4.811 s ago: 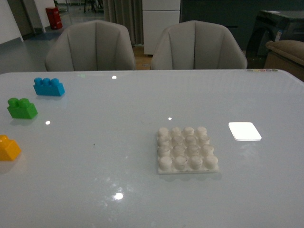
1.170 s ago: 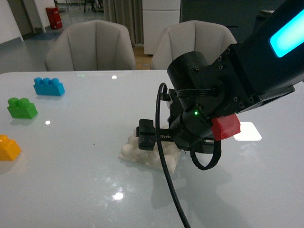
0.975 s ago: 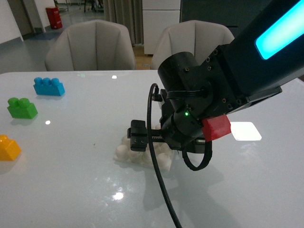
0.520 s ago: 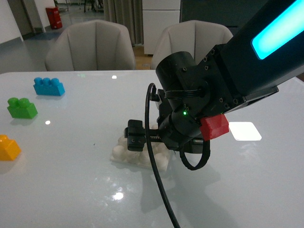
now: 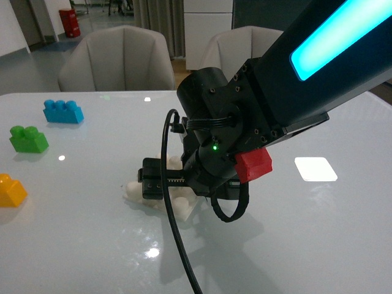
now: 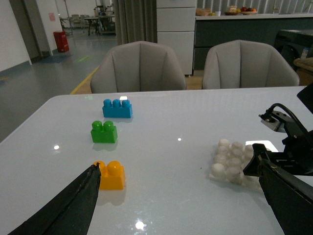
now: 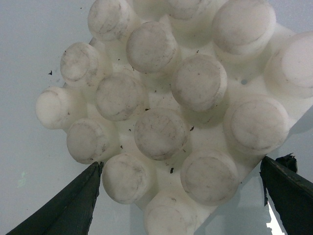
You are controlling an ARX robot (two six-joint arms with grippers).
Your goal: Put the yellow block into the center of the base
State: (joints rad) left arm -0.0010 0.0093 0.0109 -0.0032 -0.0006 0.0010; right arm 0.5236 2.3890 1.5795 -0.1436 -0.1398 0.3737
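Observation:
The yellow block [image 5: 11, 191] lies at the table's left edge; the left wrist view shows it [image 6: 111, 175] close by my left gripper's finger [image 6: 83, 196]. My left gripper [image 6: 179, 166] is open and empty above the table. The white studded base [image 5: 131, 190] lies left of the table's middle, mostly hidden under my right arm. My right gripper [image 5: 164, 185] is open and low over it. In the right wrist view the base [image 7: 161, 127] fills the frame, skewed, between the open fingers of my right gripper [image 7: 182, 166]. The left wrist view also shows the base [image 6: 230, 159].
A green two-stud brick [image 5: 28, 139] and a blue three-stud brick [image 5: 63, 112] sit at the far left, behind the yellow block. A smooth white square patch [image 5: 315, 169] lies to the right of my arm. Two chairs stand beyond the table's far edge.
My right arm has moved left over the table, and the base has slid left and turned with it. The three bricks have not moved.

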